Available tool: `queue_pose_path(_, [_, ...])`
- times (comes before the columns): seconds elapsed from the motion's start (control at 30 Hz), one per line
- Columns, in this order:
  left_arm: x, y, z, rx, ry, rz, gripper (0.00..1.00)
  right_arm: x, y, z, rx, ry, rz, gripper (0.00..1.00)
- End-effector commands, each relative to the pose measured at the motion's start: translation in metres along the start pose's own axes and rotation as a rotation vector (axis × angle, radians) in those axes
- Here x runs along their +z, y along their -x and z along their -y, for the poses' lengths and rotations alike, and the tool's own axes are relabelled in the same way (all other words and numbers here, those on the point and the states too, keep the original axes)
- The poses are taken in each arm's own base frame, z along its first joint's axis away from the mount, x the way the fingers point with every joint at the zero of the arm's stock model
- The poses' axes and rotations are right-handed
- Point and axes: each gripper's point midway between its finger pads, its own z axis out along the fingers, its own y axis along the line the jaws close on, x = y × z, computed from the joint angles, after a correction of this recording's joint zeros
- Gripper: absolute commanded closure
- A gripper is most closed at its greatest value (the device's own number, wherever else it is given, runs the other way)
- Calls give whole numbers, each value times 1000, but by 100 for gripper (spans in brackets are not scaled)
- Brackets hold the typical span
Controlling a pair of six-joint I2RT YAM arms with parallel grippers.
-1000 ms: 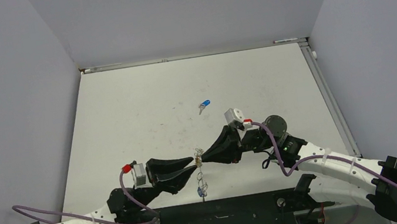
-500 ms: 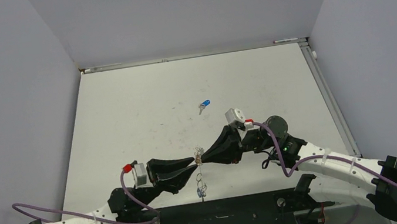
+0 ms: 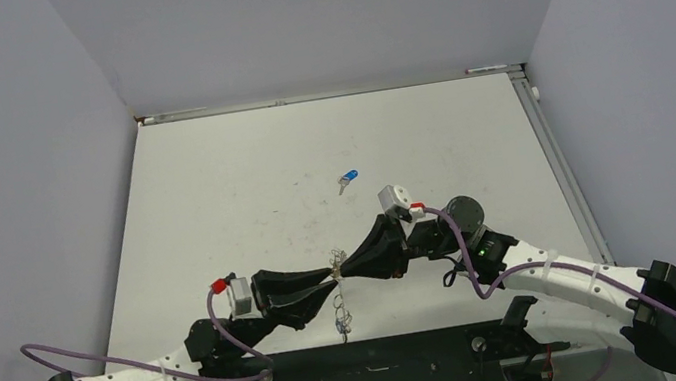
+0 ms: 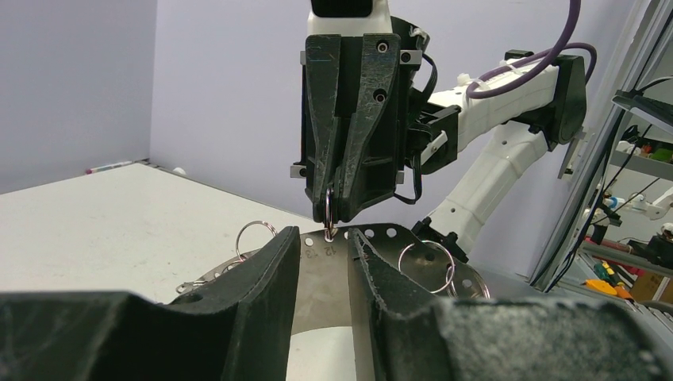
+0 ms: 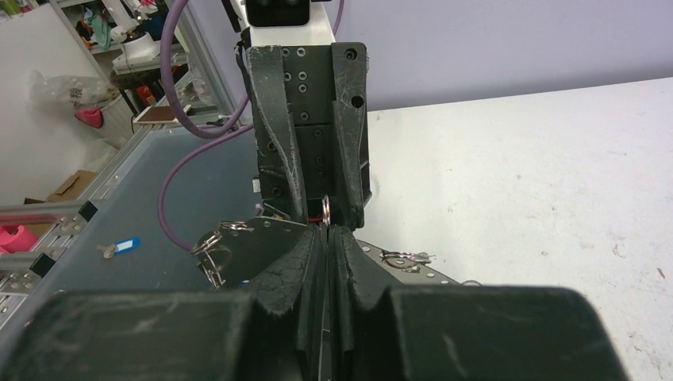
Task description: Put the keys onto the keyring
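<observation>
From above, the keyring (image 3: 333,256) hangs in the air over the near part of the table (image 3: 242,185), with the left gripper (image 3: 330,278) meeting it from the left and the right gripper (image 3: 346,270) from the right, tips almost touching. Below the keyring dangles a short string of small metal pieces (image 3: 342,323), too small to make out. A blue key (image 3: 349,180) lies on the table, well beyond the keyring and a little to its right. In the left wrist view the keyring shows as flat grey metal with a row of small holes along its edge. It fills the gap between the left fingers (image 4: 266,270), which stand partly apart and look clamped on it. At the keyring's far edge the right gripper pinches a small split ring (image 4: 328,213). More such rings sit on either side of it. In the right wrist view the right fingers (image 5: 305,254) are pressed together on that ring, right at the keyring's edge. A blue-tagged key (image 5: 119,246) shows left of the keyring against the dark base plate (image 5: 159,190); I cannot tell whether it hangs or lies.
</observation>
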Motion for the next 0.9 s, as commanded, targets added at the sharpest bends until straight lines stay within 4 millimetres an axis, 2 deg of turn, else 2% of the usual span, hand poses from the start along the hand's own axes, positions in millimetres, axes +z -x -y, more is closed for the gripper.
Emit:
queue_pose_path(0.0, [-6,-3,2,2,-21,8,75,4,21,-10,-96,46,61,95])
queue_pose_path(0.37, [0,-4,6,0,-39,0,78,5,19,-10,-94,50,55,95])
queue_pose_path(0.87, [-3,1,4,-1,-25,14,83,4,16,-9,-91,44,52,95])
